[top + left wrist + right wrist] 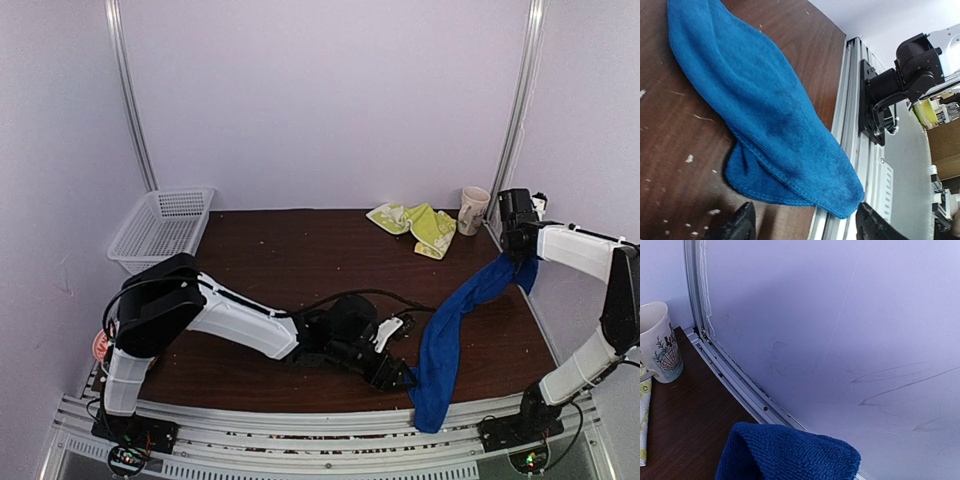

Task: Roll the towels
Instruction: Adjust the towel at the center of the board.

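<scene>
The blue towel (462, 318) stretches as a long band from my right gripper (520, 256), raised at the right wall, down to the table's near edge. That gripper is shut on the towel's upper end; in the right wrist view the bunched blue towel (790, 452) hides its fingers. The lower end of the blue towel (770, 115) lies on the table, one corner over the edge rail. My left gripper (805, 227) is low just short of that end, jaws open on either side of it, nothing pinched. The yellow-green towel (415, 225) lies crumpled at the back right.
A patterned cup (473, 209) stands beside the yellow-green towel near the right wall; it also shows as the cup (657, 342) in the right wrist view. A white mesh basket (160, 228) sits at the back left. The aluminium rail (850, 125) runs along the table's near edge.
</scene>
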You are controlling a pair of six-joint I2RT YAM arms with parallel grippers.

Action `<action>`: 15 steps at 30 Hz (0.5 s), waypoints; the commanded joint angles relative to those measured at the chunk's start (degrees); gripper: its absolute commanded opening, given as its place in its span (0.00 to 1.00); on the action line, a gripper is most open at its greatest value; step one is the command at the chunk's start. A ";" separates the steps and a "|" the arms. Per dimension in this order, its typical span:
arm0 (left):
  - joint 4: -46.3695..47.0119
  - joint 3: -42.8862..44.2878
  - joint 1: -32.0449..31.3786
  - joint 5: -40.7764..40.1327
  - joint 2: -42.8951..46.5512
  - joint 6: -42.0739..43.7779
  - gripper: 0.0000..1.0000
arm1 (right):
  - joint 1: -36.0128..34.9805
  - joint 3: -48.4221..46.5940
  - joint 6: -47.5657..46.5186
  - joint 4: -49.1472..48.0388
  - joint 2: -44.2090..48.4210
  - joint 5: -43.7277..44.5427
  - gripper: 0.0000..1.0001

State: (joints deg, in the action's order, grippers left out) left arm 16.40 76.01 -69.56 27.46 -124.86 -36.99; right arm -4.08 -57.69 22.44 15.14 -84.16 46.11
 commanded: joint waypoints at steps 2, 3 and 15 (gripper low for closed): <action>0.81 2.64 -1.63 4.24 -2.00 -0.92 0.65 | 0.38 0.32 0.40 -1.33 -0.39 -0.30 0.00; 0.40 3.04 -1.89 4.46 -2.28 -0.97 0.65 | 0.38 0.30 0.41 -1.34 -0.35 -0.62 0.00; -5.75 4.06 -4.15 4.73 -3.77 -3.98 0.61 | 0.38 0.43 0.24 -1.58 0.38 -3.00 0.00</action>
State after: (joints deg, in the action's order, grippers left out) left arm 12.49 80.38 -73.30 32.18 -129.34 -39.20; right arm -4.08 -57.69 22.44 14.41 -84.18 43.83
